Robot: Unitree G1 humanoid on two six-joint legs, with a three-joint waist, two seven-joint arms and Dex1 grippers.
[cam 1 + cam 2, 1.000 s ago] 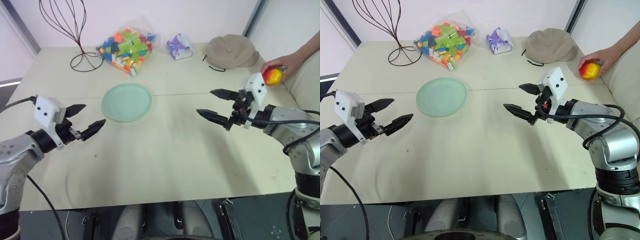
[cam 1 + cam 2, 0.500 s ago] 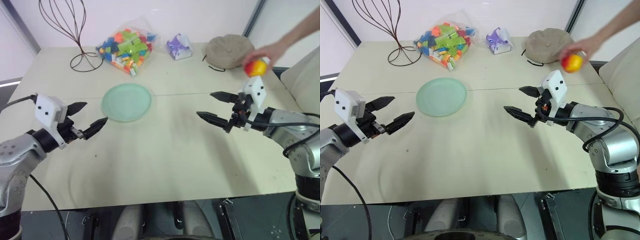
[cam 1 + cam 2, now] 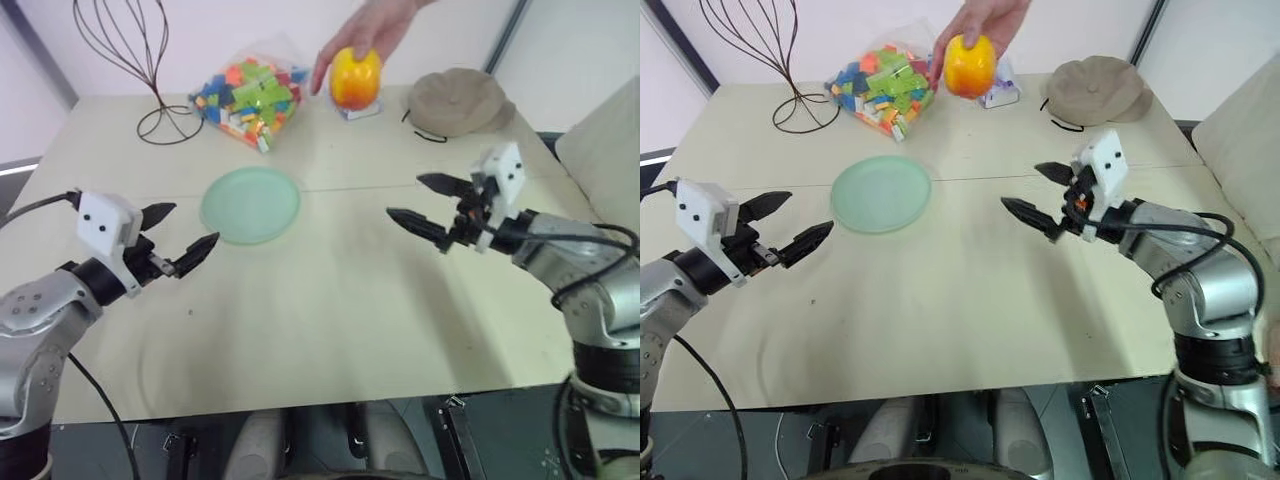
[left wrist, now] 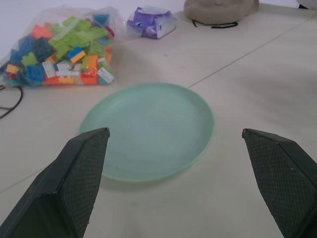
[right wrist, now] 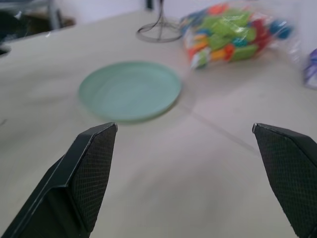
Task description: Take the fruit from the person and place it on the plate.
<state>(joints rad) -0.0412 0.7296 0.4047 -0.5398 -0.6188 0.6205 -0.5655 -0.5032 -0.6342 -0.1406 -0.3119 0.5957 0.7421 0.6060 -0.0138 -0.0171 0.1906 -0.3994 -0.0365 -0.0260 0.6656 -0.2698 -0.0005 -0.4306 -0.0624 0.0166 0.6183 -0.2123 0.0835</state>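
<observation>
A person's hand [image 3: 370,25] holds the yellow fruit [image 3: 355,78] with its red-orange blush in the air above the far middle of the table. The pale mint-green plate [image 3: 251,204] lies flat on the table, left of centre, with nothing on it. My right gripper [image 3: 425,204] is open and hovers right of centre, below and to the right of the fruit, nothing between its fingers. My left gripper [image 3: 180,232] is open too, at the left, just short of the plate's near-left rim. The plate [image 4: 148,129] also lies ahead of the left fingers, and the plate [image 5: 130,89] ahead of the right ones.
A clear bag of coloured bricks [image 3: 247,92] and a wire stand [image 3: 150,70] are at the back left. A small purple packet [image 3: 358,108] sits under the fruit. A tan cloth cap [image 3: 458,101] lies at the back right. A seam [image 3: 350,187] crosses the table.
The person's hand has carried the fruit left, from above the cap at the right to above the purple packet. My right gripper has shifted slightly left. The left gripper has barely moved.
</observation>
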